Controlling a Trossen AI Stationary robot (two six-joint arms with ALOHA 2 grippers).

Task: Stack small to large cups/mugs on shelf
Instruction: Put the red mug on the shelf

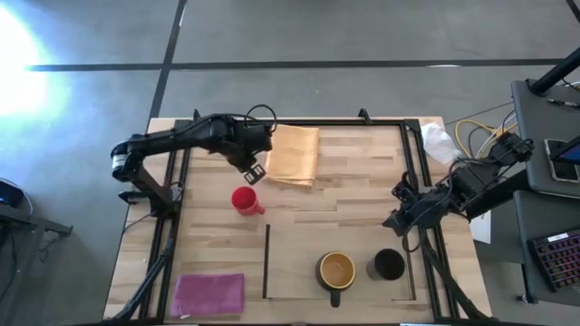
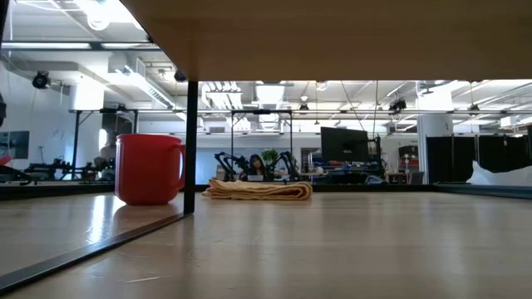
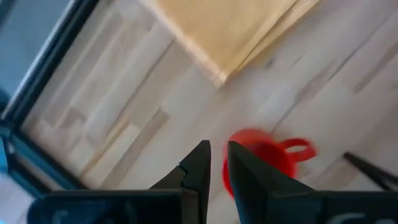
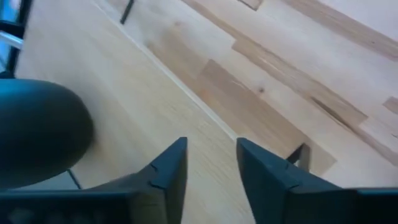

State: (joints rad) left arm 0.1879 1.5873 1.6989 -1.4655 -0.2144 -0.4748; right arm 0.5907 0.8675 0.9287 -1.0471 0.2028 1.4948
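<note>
A robotics lab is showing here — a monitor (image 2: 344,143) and other arms (image 2: 226,163) are standing beyond the bench (image 2: 349,249), under ceiling ducts (image 2: 116,83).

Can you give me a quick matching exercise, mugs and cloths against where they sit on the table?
Things:
1. red mug
2. brown mug
3. black mug
4. magenta cloth

Places:
A. on top of the shelf, nearest the right arm
B. outside the shelf, below the left claw
C. table's near-left corner
D. on top of the shelf, beside the black mug

Pairs: 1-B, 2-D, 3-A, 4-C
</note>
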